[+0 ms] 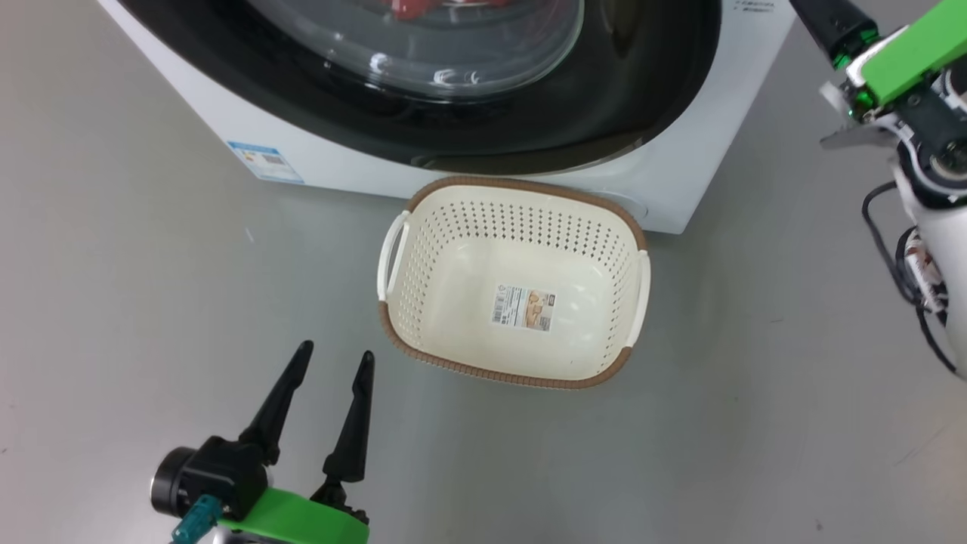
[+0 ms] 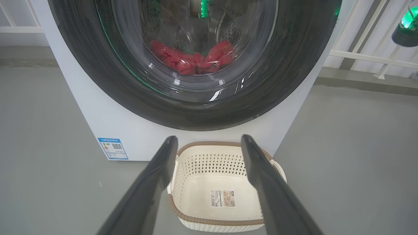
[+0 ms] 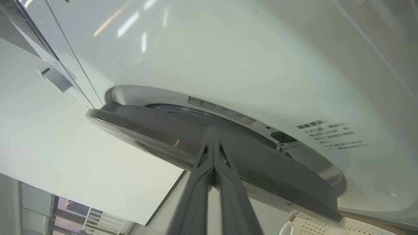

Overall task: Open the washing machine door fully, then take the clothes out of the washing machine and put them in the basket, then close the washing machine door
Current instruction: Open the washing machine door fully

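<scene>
Two grippers, two moods: the left gripper [image 1: 337, 349], lower left of the head view, has its fingers spread wide with nothing in them, above the grey floor [image 1: 113, 264]. The right gripper [image 3: 213, 137] is pinched tight, tips right at the washing machine door [image 3: 147, 127] rim. The red clothes [image 2: 189, 62] sit behind the glass inside the washing machine [image 2: 107, 120]. The basket [image 1: 521, 185] is mid-frame, on the floor just in front.

The small cream perforated plastic basket [image 1: 521, 219] sat on the smooth grey floor [image 1: 151, 302], just before the big white front-loading washing machine [image 1: 340, 162], below its round black-rimmed glass door [image 1: 642, 91]. The red fabric clothes [image 2: 192, 62] lay inside, behind the glass.
</scene>
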{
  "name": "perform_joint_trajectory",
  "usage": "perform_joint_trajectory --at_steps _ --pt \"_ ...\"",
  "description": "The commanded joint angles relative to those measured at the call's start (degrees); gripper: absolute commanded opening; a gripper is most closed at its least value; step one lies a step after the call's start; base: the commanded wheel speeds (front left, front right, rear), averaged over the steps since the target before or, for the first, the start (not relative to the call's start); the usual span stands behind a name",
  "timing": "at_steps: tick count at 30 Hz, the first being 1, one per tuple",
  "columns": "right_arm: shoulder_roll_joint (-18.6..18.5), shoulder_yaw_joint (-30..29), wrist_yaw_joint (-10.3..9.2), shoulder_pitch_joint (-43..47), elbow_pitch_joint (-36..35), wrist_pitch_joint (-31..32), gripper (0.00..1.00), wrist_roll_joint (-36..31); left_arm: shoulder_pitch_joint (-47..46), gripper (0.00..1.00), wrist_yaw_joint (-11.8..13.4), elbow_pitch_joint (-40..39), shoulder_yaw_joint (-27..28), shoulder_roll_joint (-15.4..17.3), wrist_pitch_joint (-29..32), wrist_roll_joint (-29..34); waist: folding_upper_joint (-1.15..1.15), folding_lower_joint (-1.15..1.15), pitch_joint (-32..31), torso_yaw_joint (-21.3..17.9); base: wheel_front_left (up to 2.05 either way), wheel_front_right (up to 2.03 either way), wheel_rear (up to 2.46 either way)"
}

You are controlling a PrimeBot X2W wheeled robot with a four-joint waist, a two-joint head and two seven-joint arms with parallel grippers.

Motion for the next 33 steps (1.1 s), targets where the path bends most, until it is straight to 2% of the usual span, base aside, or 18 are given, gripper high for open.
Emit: perform_joint_trajectory --at_steps 1,17,25,33 --pt "-0.2 0.2 0.03 -2.2 -0.8 1.3 0.0 0.5 -1.5 1.0 -0.3 -1.0 1.5 0.7 -0.6 -0.7 0.0 0.0 1.0 0.6 0.0 0.0 0.0" --pt "0.3 -1.3 0.03 -9.5 7.3 14.2 0.0 7.6 -3.5 1.0 -0.3 -0.6 -0.4 0.7 -0.6 -2.4 0.0 0.0 4.1 2.5 0.0 0.0 0.0" --pt "0.5 -0.7 0.03 -12.6 11.4 16.6 0.0 7.2 -4.4 1.0 -0.3 -0.7 -1.1 0.7 -0.6 -3.3 0.0 0.0 5.1 3.4 0.0 0.0 0.0" --pt "1.2 0.2 0.03 -12.6 11.8 18.7 0.0 6.7 -4.6 1.0 -0.3 -0.6 -1.3 0.7 -0.6 -3.8 0.0 0.0 4.9 3.7 0.0 0.0 0.0"
